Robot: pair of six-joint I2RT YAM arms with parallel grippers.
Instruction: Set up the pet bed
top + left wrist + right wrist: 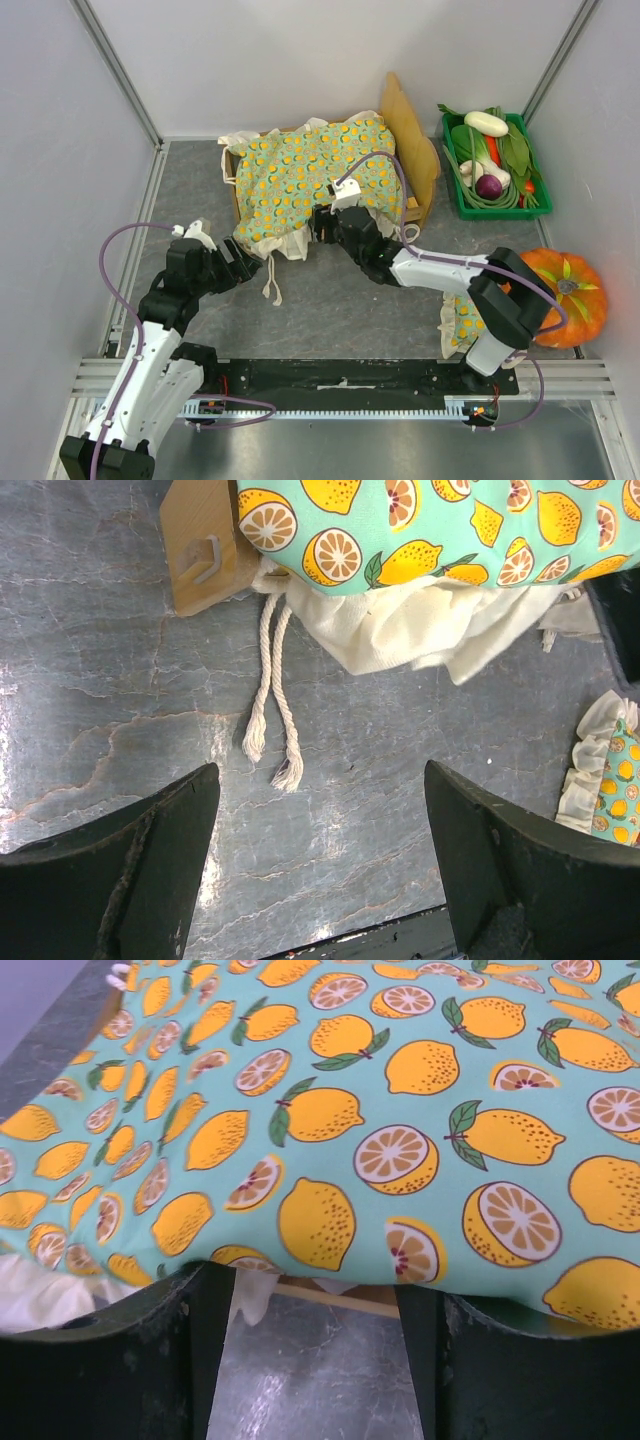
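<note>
Both agape: left hand (320, 775), right hand (317, 1295).

The pet bed (408, 135) stands at the far middle of the table (340, 310), lengthwise left to right, with its headboard at the right end. The blanket (310, 175) lies over it and spills past the near rail onto the table. Two cords (272, 285) trail toward the near side from the blanket's near left corner. The left gripper (250, 262) is just left of those cords. The right gripper (322, 222) is at the blanket's near edge, right of them. In the far right corner, right of the headboard, a crate (452, 185) holds vegetables (490, 160). Nearer, at the table's right edge, sits a pumpkin (570, 290). The pillow (462, 322) lies just left of it, partly under the right arm (440, 270).
</note>
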